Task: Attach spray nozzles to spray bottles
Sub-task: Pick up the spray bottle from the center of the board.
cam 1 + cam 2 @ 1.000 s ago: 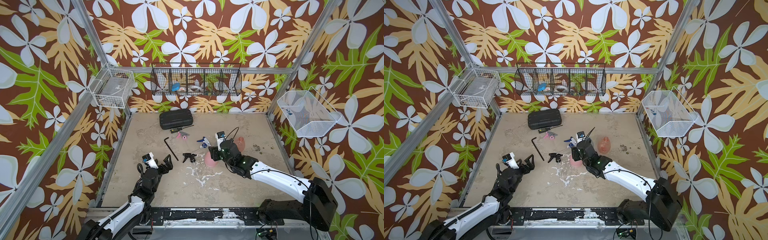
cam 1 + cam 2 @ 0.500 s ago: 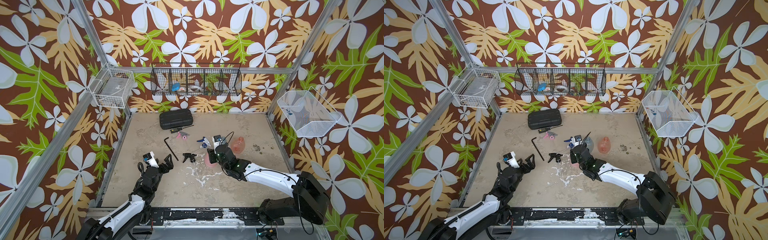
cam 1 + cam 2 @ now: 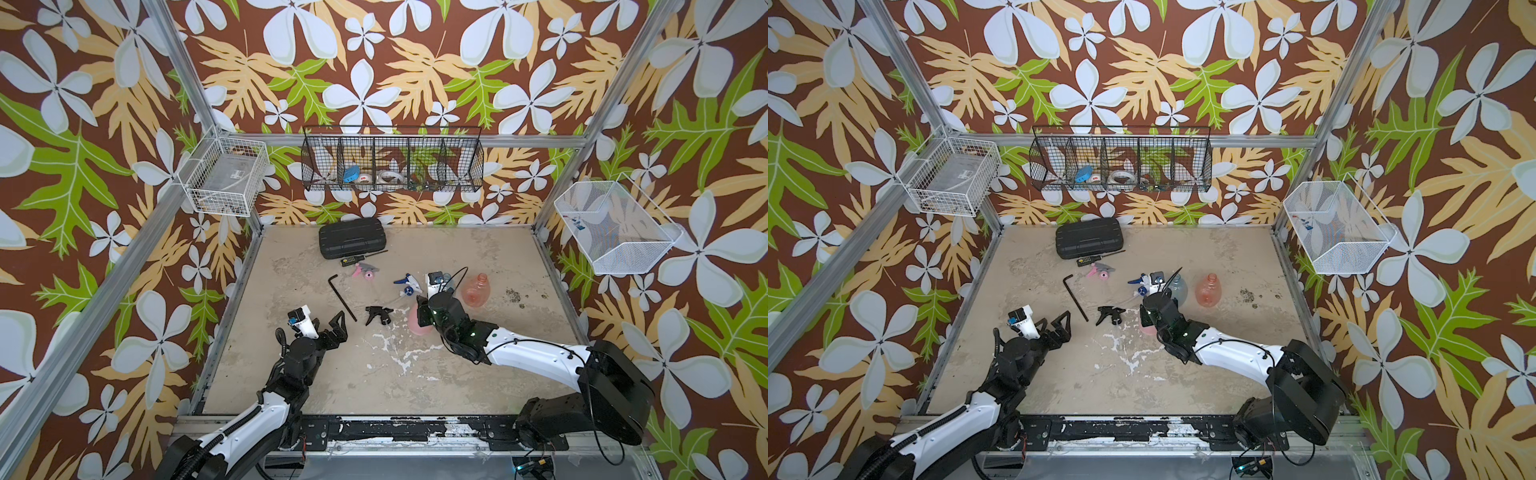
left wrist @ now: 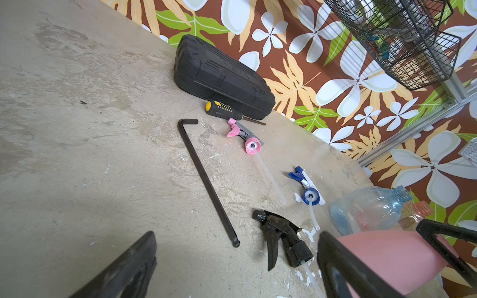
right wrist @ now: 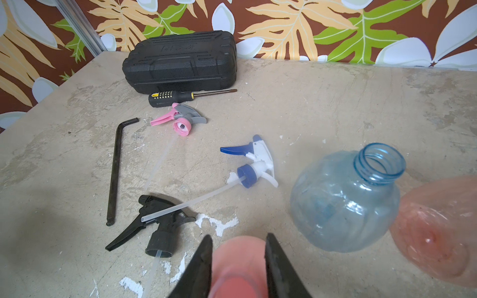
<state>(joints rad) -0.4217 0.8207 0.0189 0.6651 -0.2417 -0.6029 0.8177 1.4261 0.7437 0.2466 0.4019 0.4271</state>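
Observation:
The pink cone-shaped spray bottle point(image 5: 240, 271) stands mid-table, and my right gripper point(image 5: 238, 236) is shut on its neck, one finger against each side. From above the wrist covers most of this bottle point(image 3: 412, 323). The clear bluish bottle point(image 5: 348, 201) and the orange bottle point(image 3: 476, 291) stand uncapped just beyond it. Three nozzles lie loose on the table: black point(image 3: 378, 313), white and blue point(image 3: 407, 284), pink and grey point(image 3: 365, 270). My left gripper point(image 3: 328, 328) hangs open and empty at the front left, with the black nozzle point(image 4: 281, 240) a short way ahead of it.
A long black hex key point(image 3: 343, 297) lies between my left gripper and the nozzles. A black ribbed case point(image 3: 351, 237) and a screwdriver point(image 3: 353, 261) sit at the back. Wire baskets hang on the back wall point(image 3: 392, 164) and the side walls.
My right gripper has come down and slightly left onto the pink bottle, and its jaws have closed in on the neck. The left arm has hardly moved.

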